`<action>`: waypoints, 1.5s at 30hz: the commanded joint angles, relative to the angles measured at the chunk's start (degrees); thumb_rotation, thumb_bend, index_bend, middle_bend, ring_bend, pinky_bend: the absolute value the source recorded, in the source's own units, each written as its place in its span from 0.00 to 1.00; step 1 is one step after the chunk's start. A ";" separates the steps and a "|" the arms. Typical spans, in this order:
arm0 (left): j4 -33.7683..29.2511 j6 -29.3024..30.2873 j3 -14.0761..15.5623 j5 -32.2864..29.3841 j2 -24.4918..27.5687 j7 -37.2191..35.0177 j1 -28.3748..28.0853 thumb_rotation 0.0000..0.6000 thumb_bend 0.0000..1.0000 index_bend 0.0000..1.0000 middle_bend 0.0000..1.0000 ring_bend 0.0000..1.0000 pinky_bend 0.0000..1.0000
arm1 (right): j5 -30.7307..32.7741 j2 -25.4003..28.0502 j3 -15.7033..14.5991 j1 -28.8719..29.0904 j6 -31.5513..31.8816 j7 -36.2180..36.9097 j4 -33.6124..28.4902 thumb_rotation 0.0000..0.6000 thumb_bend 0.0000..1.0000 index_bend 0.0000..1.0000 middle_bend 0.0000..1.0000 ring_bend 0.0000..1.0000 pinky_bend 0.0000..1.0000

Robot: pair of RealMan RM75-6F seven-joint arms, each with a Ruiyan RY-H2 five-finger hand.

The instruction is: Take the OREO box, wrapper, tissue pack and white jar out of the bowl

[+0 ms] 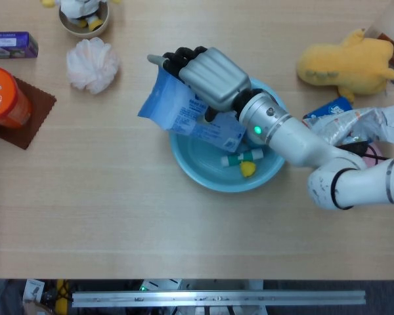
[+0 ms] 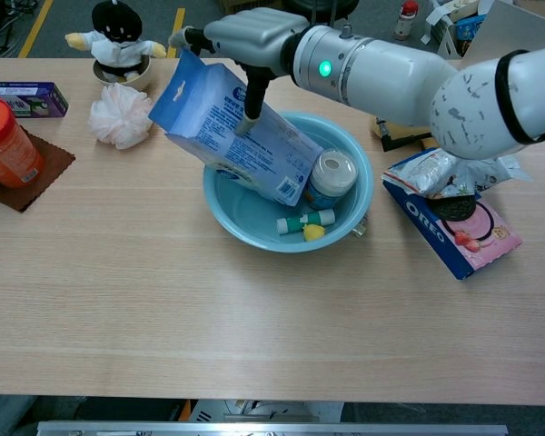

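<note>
Blue tissue pack (image 2: 239, 133) leans on the bowl (image 2: 357, 207) rim; right hand (image 2: 247, 34) seemingly not clamped yet, so pinch its top edge and lift straight.

Count: 1 bowl (image 2: 359, 204), holding 1 tissue pack (image 2: 232, 127) under the fingers (image 2: 252, 95) of 1 hand (image 1: 207, 75), plus 1 white jar (image 2: 332, 174) and 1 small green-and-white tube (image 2: 304, 221) below them. Right of the fingers: 1 OREO box (image 2: 454, 238), 1 wrapper (image 2: 440, 171), 1 yellow plush (image 1: 347, 62). Left of them: 1 pink puff (image 1: 92, 63), 1 orange can (image 1: 3, 96), 1 purple box (image 1: 10, 44), 1 penguin toy (image 2: 118, 36).
</note>
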 commanded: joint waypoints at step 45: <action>0.39 0.31 -0.38 0.49 0.24 -1.32 0.42 1.00 0.36 0.18 0.23 0.21 0.16 | -10.07 20.65 -0.08 -10.11 17.43 5.22 -13.87 1.00 0.58 0.79 0.66 0.74 0.98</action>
